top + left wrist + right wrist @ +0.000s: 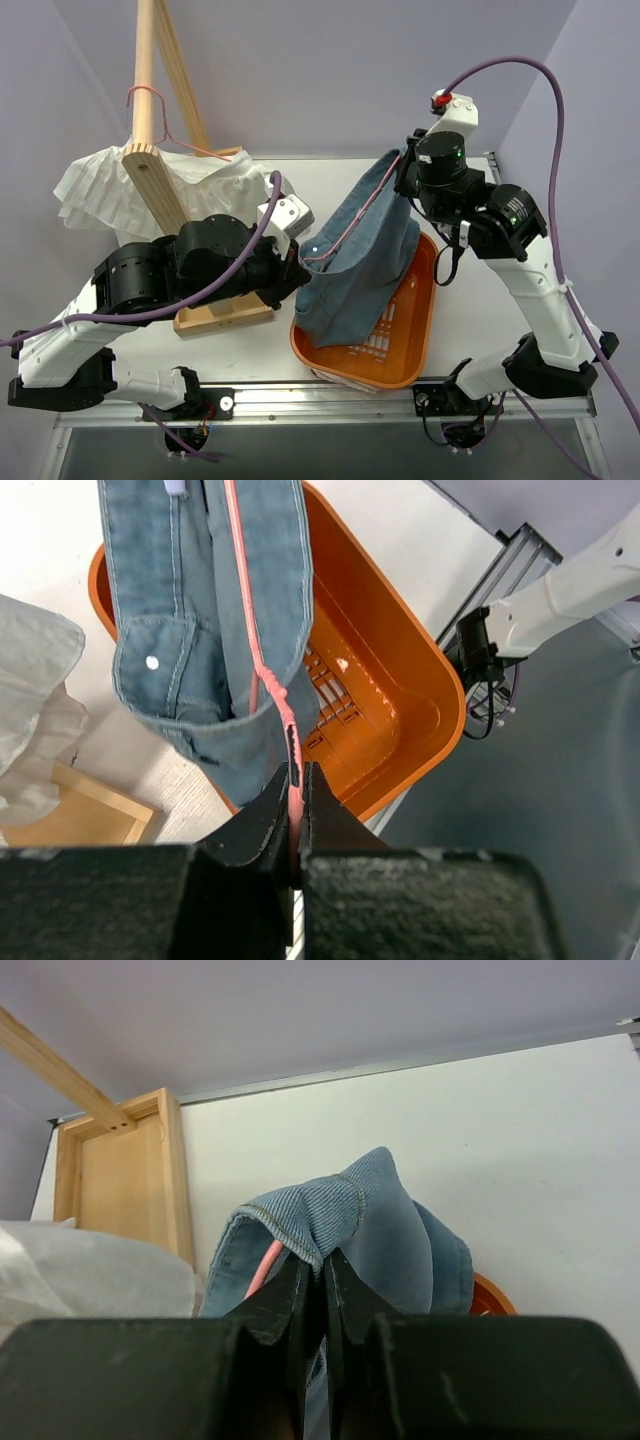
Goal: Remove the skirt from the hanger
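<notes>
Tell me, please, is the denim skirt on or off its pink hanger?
On: the pink hanger threads through the skirt, with the left pincer gripping the hanger's end.

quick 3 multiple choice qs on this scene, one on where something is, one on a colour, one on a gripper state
1. Where does the denim skirt hang?
A) above the orange basket
B) inside a drawer
C) on a chair

2. What colour is the hanger inside it?
A) black
B) pink
C) white

3. How is the right gripper?
A) open above the skirt
B) shut on the skirt's edge
C) shut on the basket

Answers:
1 A, the top view shows it hanging over the basket.
2 B, the left gripper pinches a pink wire.
3 B, its fingers clamp the denim fold.
</notes>
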